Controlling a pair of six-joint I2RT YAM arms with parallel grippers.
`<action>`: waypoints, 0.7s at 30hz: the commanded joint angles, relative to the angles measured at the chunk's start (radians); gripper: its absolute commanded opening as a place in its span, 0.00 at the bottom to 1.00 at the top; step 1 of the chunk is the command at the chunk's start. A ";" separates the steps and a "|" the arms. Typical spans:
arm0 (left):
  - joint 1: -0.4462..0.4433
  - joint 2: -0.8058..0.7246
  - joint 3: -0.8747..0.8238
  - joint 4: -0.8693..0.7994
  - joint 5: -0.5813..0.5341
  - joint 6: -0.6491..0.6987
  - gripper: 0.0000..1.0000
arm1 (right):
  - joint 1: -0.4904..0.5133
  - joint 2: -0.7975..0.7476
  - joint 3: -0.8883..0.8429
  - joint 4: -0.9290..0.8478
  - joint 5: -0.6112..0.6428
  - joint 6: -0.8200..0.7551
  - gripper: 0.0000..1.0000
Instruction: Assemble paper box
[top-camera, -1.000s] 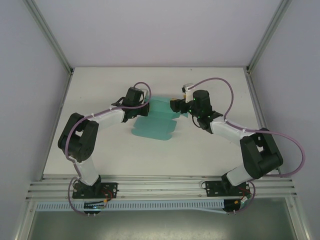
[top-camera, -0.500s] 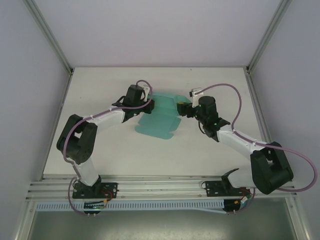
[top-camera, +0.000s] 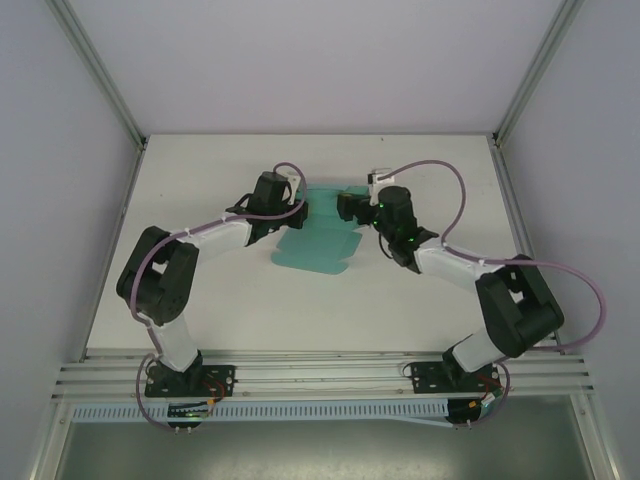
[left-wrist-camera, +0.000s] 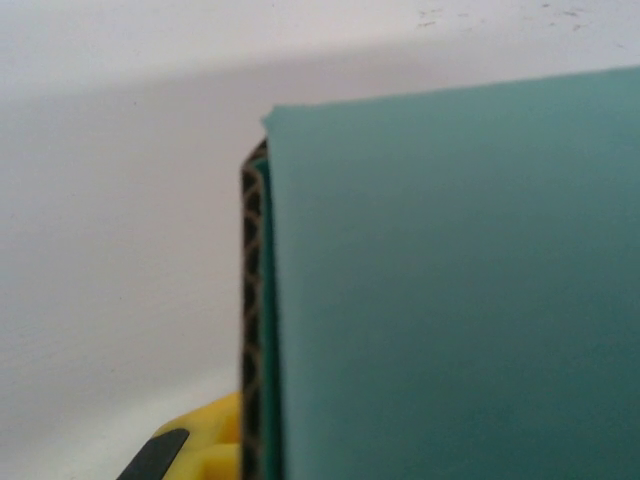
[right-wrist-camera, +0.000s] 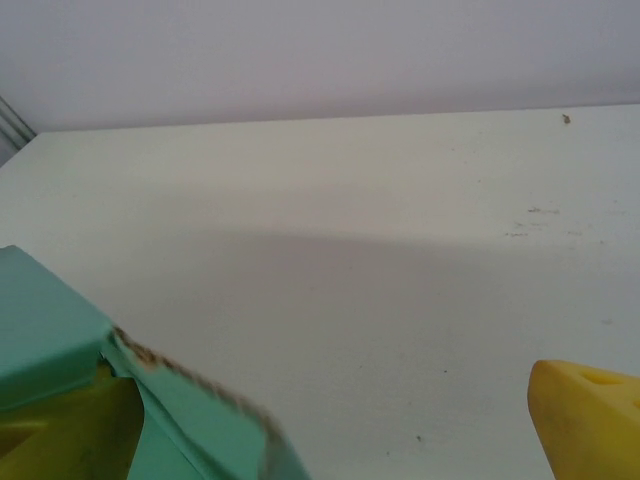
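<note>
Table (top-camera: 250, 300): carries the paper box (top-camera: 318, 248) near its centre.
Paper box: lies between the 2 pincers, its near part flat on the table.
Left pincer (top-camera: 297, 212): at the box's left far edge, touching the card.
Right pincer (top-camera: 347, 208): at the box's right far corner; a flap lies against 1 finger (right-wrist-camera: 70, 440), the other finger (right-wrist-camera: 590, 420) well apart.

The teal-green paper box (left-wrist-camera: 450, 300) is matt, smooth-faced card — its cut edge shows rough brown fluting. The white desk (right-wrist-camera: 350, 250) looks matt, faintly specked. The right claw (right-wrist-camera: 320, 430) has yellow fingers (right-wrist-camera: 585, 415) of smooth plastic.
</note>
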 joint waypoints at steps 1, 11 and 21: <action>-0.033 0.006 0.016 0.038 0.048 0.010 0.00 | 0.063 0.038 0.041 0.153 0.231 0.047 0.99; -0.034 -0.018 0.004 0.019 -0.052 -0.038 0.00 | 0.107 -0.026 0.019 0.042 0.482 0.061 0.99; -0.033 -0.018 0.033 -0.022 -0.090 -0.037 0.00 | 0.011 -0.341 -0.152 -0.269 0.308 0.036 0.99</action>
